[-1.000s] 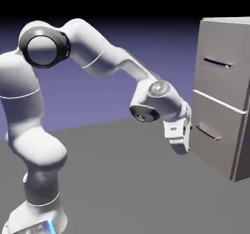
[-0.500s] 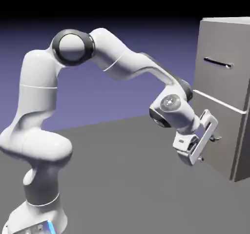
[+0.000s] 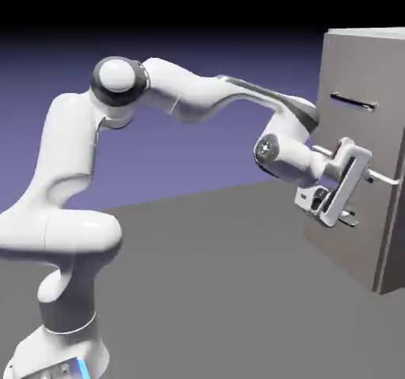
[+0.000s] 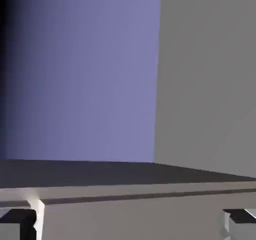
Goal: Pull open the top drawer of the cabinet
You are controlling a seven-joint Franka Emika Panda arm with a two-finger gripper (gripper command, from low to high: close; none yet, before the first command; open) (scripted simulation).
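The tall grey cabinet stands at the right of the exterior view. Its top drawer is flush with the front, and its thin dark bar handle lies well above my hand. My gripper is open, held close to the cabinet front at the seam between the two drawers, with nothing between its fingers. In the hand view the plain grey floor fills the right side. A grey surface with a dark seam crosses the bottom, above my open gripper.
The lower drawer lies below my hand, which partly hides its handle. My white arm arches over from the lower left. A grey floor stretches in front of the cabinet.
The arm has stretched out to the right. The hand has risen from in front of the lower drawer to the seam between the drawers and turned to face the cabinet. The jaws stayed open.
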